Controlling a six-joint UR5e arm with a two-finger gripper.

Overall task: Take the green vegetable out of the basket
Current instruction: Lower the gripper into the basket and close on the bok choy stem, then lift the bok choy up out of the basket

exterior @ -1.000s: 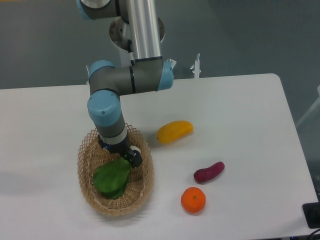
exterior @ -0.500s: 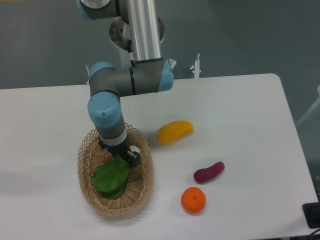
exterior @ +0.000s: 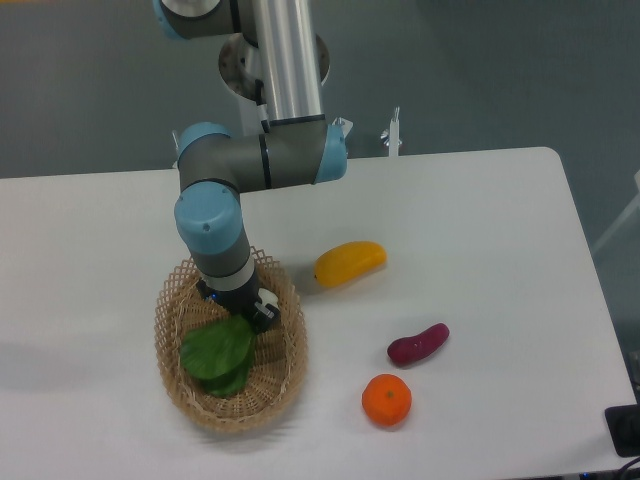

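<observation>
A lab: robot arm (exterior: 265, 160) at a white table (exterior: 480, 230).

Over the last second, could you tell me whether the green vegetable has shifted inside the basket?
Yes. The green vegetable has slid slightly left, away from the basket's right rim.

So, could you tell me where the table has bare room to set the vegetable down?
Bare: the table's far right, beyond the yellow fruit, and the left end beside the basket. Crowded: between the basket, purple sweet potato and orange.
</observation>
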